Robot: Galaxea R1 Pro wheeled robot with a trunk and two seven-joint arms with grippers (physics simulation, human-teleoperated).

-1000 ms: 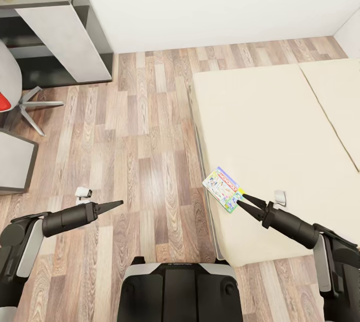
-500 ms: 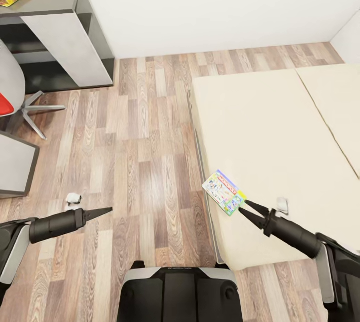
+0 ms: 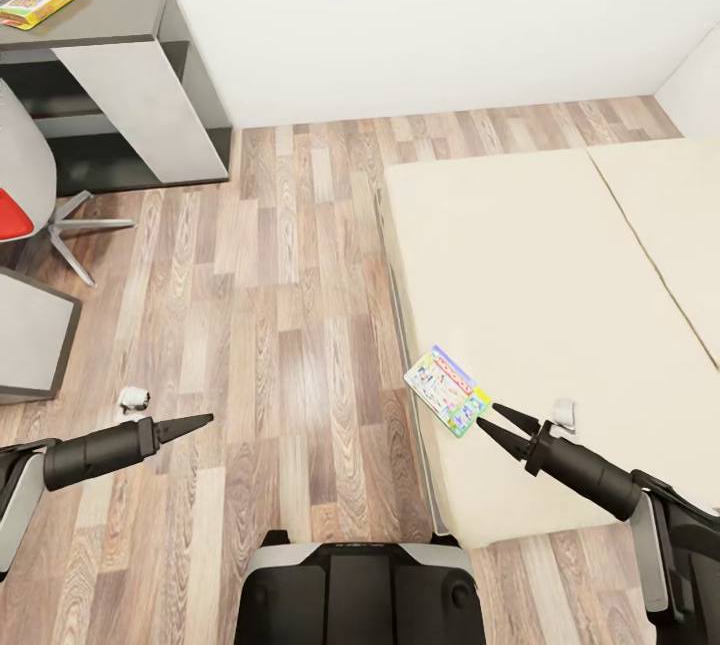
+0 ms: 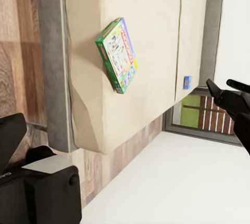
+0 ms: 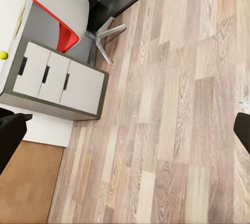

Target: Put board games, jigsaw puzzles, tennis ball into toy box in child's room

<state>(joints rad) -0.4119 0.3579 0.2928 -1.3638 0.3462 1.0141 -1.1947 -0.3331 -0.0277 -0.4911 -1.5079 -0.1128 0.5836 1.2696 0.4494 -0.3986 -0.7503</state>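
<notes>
— Inspector: Colours of the board game (image 3: pixel 447 390) on the bed (image 3: pixel 560 255)?
— Assistant: White face, multicoloured print, green edges; mattress plain beige.
— Inspector: Elsewhere?
— Assistant: Floor (image 3: pixel 290 325) brown-grey wood grain; table (image 3: pixel 110 15) wing dark grey; second game (image 3: pixel 40 1) yellow and red; chair (image 5: pixel 60 10) grey, red seat; tennis ball (image 5: pixel 3 54) yellow-green.

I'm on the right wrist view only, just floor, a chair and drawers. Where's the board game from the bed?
Observer: The board game lies flat on the bed, near the edge that faces the floor.
Operator: Is my right hand on it?
Observer: The right hand is open, with its tips in the air, well away from the box. It isn't gripping the box.
Operator: Any other game visible?
Observer: Yes, a second board game lies on the table, on its dark wing.
</notes>
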